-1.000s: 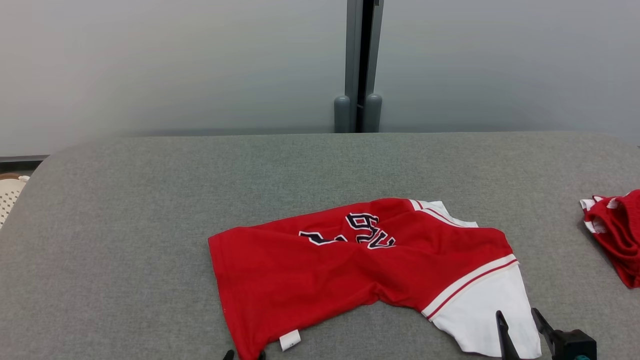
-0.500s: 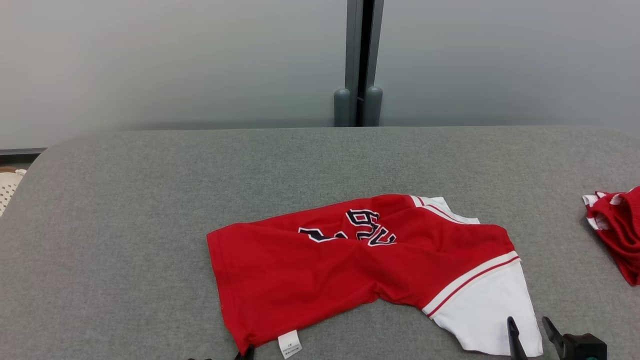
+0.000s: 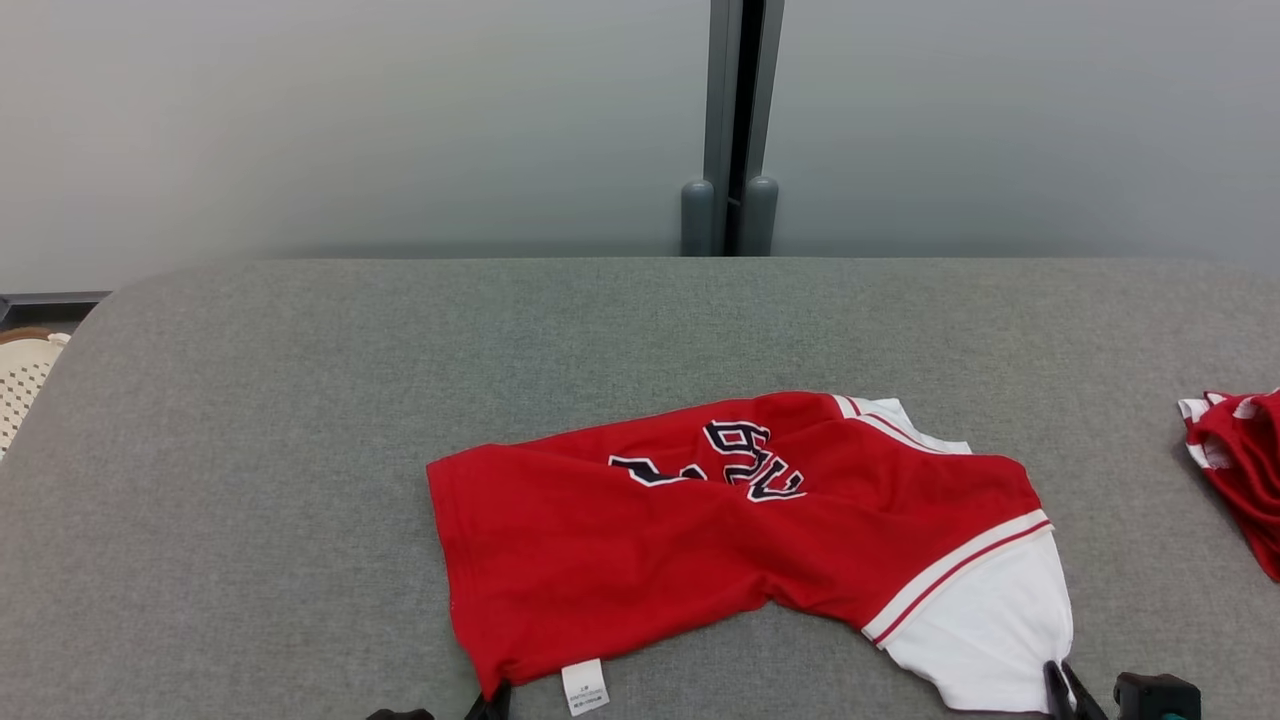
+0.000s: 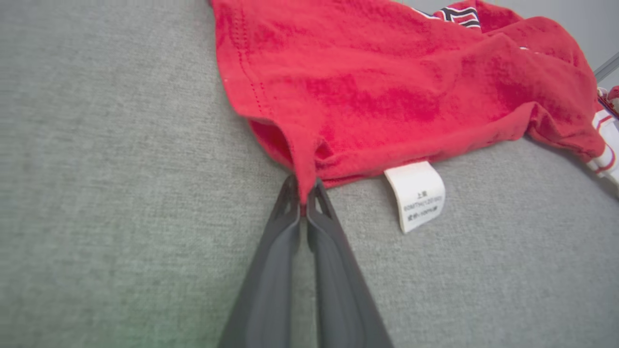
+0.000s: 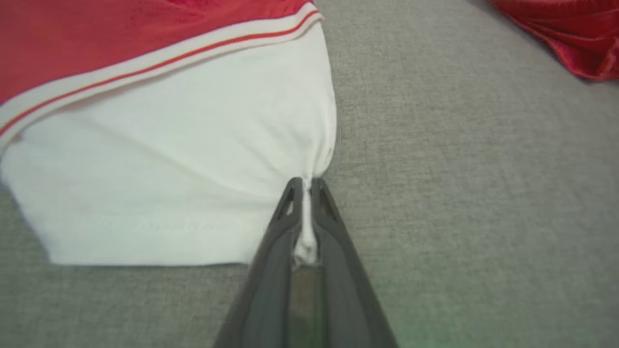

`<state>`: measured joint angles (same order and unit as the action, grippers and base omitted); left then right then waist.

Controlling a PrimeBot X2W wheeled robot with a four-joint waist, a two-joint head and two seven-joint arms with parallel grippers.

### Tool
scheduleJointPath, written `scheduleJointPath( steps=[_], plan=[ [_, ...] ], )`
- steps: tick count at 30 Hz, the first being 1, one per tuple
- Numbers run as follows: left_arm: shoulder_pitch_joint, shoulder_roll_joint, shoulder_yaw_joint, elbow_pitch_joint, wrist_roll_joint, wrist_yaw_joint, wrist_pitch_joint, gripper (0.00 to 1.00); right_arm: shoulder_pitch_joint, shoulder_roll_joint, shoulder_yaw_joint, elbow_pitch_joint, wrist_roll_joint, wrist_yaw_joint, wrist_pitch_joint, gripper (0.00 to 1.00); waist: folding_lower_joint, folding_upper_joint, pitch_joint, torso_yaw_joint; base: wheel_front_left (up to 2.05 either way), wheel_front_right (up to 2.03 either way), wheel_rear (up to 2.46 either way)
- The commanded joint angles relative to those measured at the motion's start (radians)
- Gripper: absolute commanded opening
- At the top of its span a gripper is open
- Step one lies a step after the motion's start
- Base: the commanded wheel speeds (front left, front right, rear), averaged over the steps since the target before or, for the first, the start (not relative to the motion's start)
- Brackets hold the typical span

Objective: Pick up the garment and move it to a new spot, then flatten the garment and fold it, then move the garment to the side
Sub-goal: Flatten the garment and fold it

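The surface wears coarse, matt grey woven cloth. On it the shirt is soft matt knit, its label smooth white tape. The jaws of the left gripper and right gripper look like smooth dark matt plastic.

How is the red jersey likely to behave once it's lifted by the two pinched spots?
Probably floppy: the jersey lies in soft wrinkles, so it should sag between the left gripper and right gripper. Likely light, since thin fabric bunches easily between both grippers' jaws. The small pinches at the hem corner and white sleeve might slip if tugged hard.
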<state>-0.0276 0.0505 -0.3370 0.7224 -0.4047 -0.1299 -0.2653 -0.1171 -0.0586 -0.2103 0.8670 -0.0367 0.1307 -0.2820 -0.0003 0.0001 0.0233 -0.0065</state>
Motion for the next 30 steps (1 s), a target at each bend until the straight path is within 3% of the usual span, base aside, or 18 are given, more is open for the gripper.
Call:
scheduleJointPath(
  steps=[1,5,15,18,24,28,30],
  plan=[
    [0.001,0.0,0.012,-0.013,0.006,-0.001,0.001,0.0,0.025,0.013,0.015,0.037,0.009,0.0,0.032,0.0,0.0003,-0.0001,-0.003,0.0,0.0,0.0,0.0],
    [0.003,0.0,0.03,-0.052,0.011,-0.001,0.001,0.0,0.013,0.012,0.043,-0.057,0.068,0.0,0.021,0.0,0.0003,-0.0001,-0.015,0.002,0.0,0.0,0.0],
    [-0.112,0.029,0.103,-0.277,0.049,-0.001,0.0,0.0,-0.062,0.005,0.059,-0.463,0.255,0.0,0.016,0.0,0.0003,-0.0001,-0.062,0.013,0.0,0.0,0.0],
    [-0.191,0.07,0.106,-0.358,0.05,-0.001,0.0,0.0,-0.124,-0.023,0.051,-0.575,0.297,0.0,0.016,0.0,0.0003,-0.0001,-0.075,0.015,0.0,0.0,0.0],
    [-0.392,0.211,0.078,-0.458,0.025,-0.001,0.0,0.0,-0.278,-0.119,0.082,-0.75,0.343,0.0,0.019,0.0,0.0003,-0.0001,-0.093,0.014,0.0,0.0,0.0],
    [-0.525,0.285,0.068,-0.496,0.009,-0.001,0.041,0.0,-0.402,-0.188,0.11,-0.825,0.35,0.0,0.074,0.0,0.0003,-0.0001,-0.086,0.013,0.0,0.0,0.0],
    [-0.552,0.294,0.067,-0.5,0.0,-0.001,0.061,0.0,-0.433,-0.202,0.116,-0.833,0.348,0.0,0.09,0.0,0.0003,-0.0001,-0.08,0.013,0.0,0.0,0.0]
  ],
)
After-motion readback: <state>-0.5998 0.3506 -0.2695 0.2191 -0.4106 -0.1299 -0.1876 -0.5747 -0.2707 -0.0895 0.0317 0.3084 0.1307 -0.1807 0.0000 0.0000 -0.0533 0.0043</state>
